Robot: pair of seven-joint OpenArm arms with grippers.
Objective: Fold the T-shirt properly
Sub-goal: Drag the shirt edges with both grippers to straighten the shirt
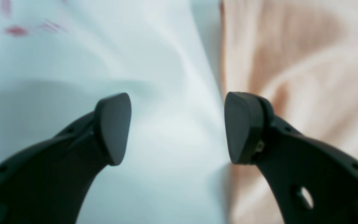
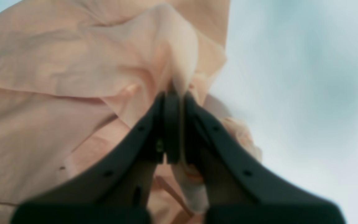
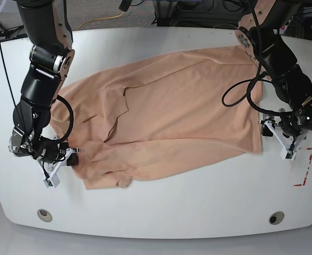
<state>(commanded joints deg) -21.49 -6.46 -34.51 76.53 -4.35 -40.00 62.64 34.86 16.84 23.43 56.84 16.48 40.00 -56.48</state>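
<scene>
At the T-shirt's (image 3: pixel 172 114) lower-left edge, the right gripper (image 3: pixel 71 158) is clenched on a bunched fold of the peach cloth, its fingers (image 2: pixel 154 124) pressed together around the fabric. The T-shirt itself lies spread and rumpled across the middle of the white table (image 3: pixel 198 207). Just off its right edge, the left gripper (image 1: pixel 177 127) hangs with jaws parted and nothing between them, seemingly over bare table, though that wrist view is blurred.

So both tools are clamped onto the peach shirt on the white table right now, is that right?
Not quite. Only the right tool is shut on the T-shirt, as the right wrist view shows. In the left wrist view the left tool is open, holding nothing, beside the shirt's edge over the white table.
</scene>
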